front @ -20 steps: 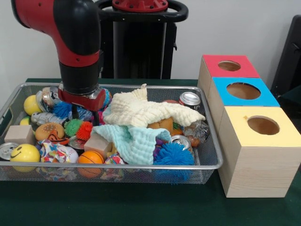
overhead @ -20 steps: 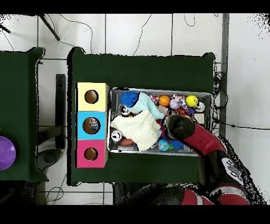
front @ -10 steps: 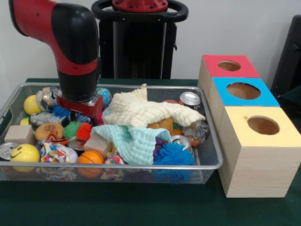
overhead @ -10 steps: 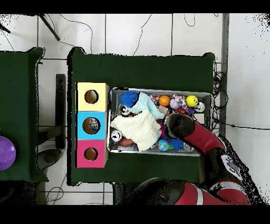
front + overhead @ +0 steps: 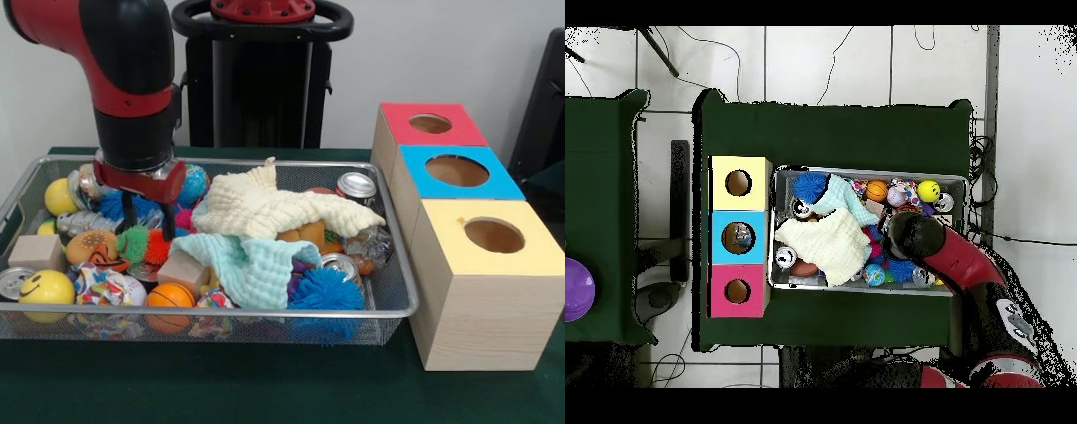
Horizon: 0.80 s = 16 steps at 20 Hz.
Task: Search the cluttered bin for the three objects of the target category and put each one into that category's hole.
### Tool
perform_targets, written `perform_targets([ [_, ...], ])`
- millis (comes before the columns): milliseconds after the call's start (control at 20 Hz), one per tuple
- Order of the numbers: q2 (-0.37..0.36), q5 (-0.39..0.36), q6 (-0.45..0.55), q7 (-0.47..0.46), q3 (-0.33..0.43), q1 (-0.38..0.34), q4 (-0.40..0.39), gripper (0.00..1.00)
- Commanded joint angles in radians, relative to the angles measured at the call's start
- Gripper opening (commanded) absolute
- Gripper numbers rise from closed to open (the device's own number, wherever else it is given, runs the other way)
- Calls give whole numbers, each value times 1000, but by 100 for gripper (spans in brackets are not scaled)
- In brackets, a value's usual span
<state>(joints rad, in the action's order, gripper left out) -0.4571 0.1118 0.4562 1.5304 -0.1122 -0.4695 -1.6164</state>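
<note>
One wire bin (image 5: 402,305) holds the clutter; three boxes (image 5: 481,291), one hole each, stand at its 3 o'clock. Two cloths (image 5: 274,208) cover the middle. The gripper (image 5: 146,231) hangs at 10 o'clock, fingers (image 5: 167,225) spread wide, straddling one green spiky ball (image 5: 134,240) and perhaps touching one orange spiky ball (image 5: 159,247). At least four cans (image 5: 357,186) show.

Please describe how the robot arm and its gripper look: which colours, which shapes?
The arm is thick and rounded, with glossy red shells and black sections joined at a curved elbow. The wrist is a black cylinder with a red band above it and a red collar with silver metal parts below. The gripper has two thin, dark, straight fingers. No cables show, but a pale marking does.
</note>
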Motion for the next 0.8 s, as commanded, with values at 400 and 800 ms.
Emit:
perform_targets([
  [400, 3, 16, 91, 168, 54, 28, 6, 100],
  [800, 96, 5, 57, 135, 71, 18, 77, 100],
])
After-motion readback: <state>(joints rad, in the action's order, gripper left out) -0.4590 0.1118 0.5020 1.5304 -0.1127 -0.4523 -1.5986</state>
